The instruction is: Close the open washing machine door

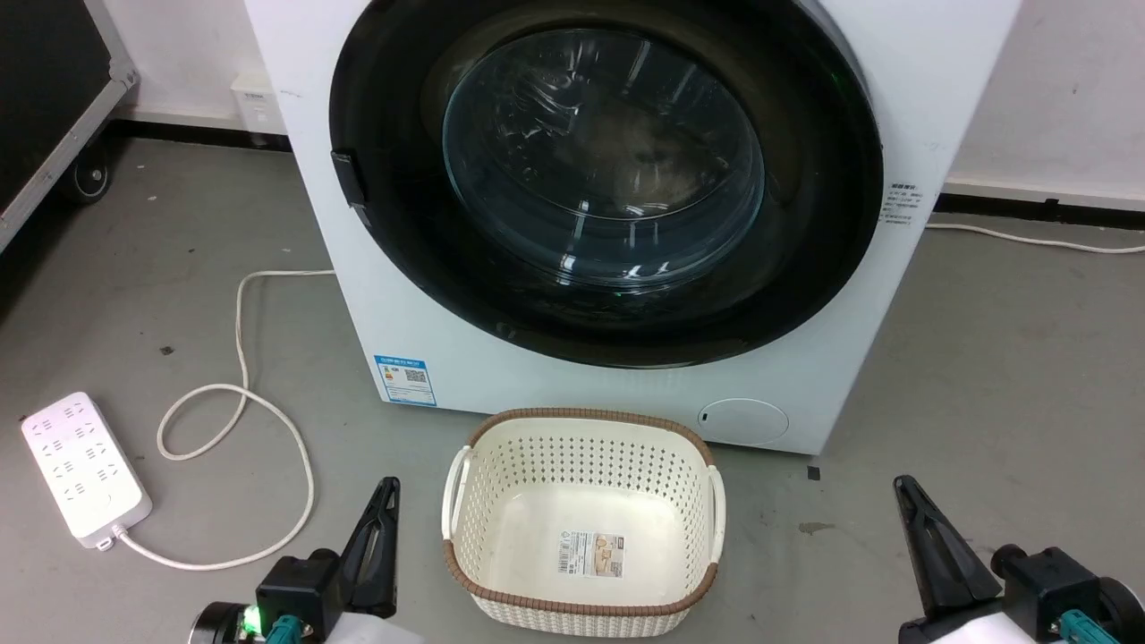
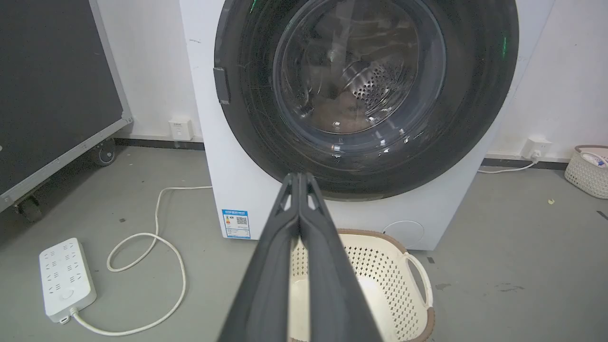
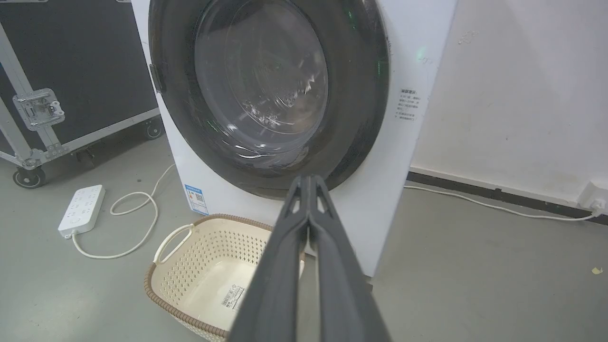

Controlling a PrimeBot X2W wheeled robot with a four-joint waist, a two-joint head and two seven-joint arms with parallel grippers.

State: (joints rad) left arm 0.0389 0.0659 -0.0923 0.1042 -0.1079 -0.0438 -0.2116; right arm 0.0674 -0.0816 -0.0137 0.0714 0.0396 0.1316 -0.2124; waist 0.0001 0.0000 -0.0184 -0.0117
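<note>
The white washing machine (image 1: 483,358) stands in front of me on the grey floor. Its round black-framed washing machine door (image 1: 608,179), with a bulging glass window, lies flat against the machine's front, with its latch tab at the left rim. Through the glass, the left wrist view shows the steel drum (image 2: 375,85). My left gripper (image 1: 386,490) is shut and empty at the lower left, well short of the machine. At the lower right my right gripper (image 1: 902,487) is also shut and empty. Each wrist view shows its own fingers pressed together, the left gripper (image 2: 299,176) and the right gripper (image 3: 308,179).
A cream laundry basket (image 1: 590,416) with a brown rim sits on the floor between my grippers, just before the machine. A white power strip (image 1: 85,465) and its looping cable (image 1: 268,420) lie at the left. A black wheeled case (image 1: 45,98) stands far left.
</note>
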